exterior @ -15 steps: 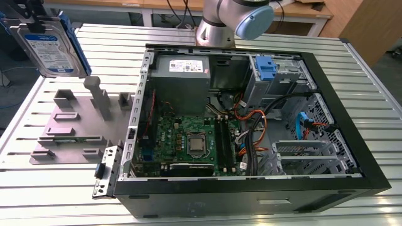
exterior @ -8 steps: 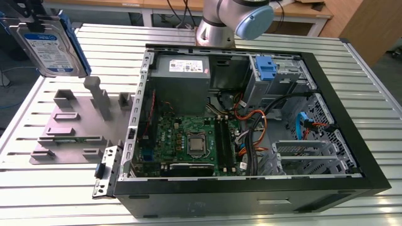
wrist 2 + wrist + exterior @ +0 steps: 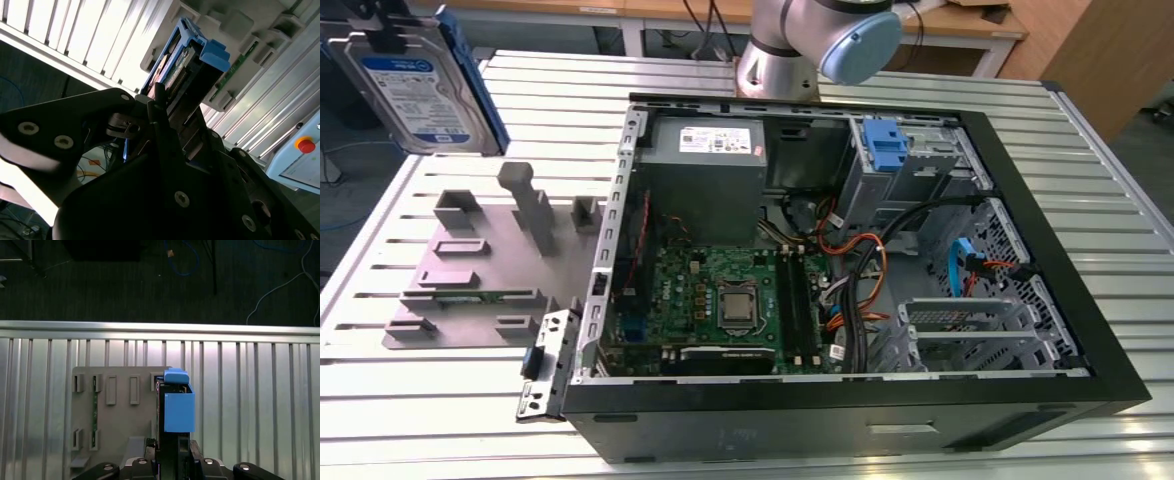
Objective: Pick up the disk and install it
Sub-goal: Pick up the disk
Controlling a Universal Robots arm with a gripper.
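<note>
While the black two-fingered claw (image 3: 172, 446) clamps it by both flat faces, the flat rectangular silver metal disk with white-and-blue label and blue plastic side rails (image 3: 411, 85) hangs clear of the slatted aluminium table (image 3: 414, 400), at the exterior view's upper left, label towards that camera. Beneath it in the first wrist view: grey plastic fixture plate with upright slotted posts (image 3: 117, 412), the disk edge-on over the plate's border. Narrow green circuit strip (image 3: 471, 296), seated in one fixture slot. Open black computer case (image 3: 787, 430), lying on its side to the exterior view's right of the fixture, well apart from the disk. Case contents: green motherboard (image 3: 720, 290); grey metal power supply box with white sticker (image 3: 707, 160); bare blue plastic bracket (image 3: 887, 145) in the drive cage; loose orange and black cables (image 3: 861, 275) strung across the interior. Grey robot arm base (image 3: 787, 45), standing behind the case. Pale box with red button (image 3: 305, 145), second wrist view, near the table's edge.
</note>
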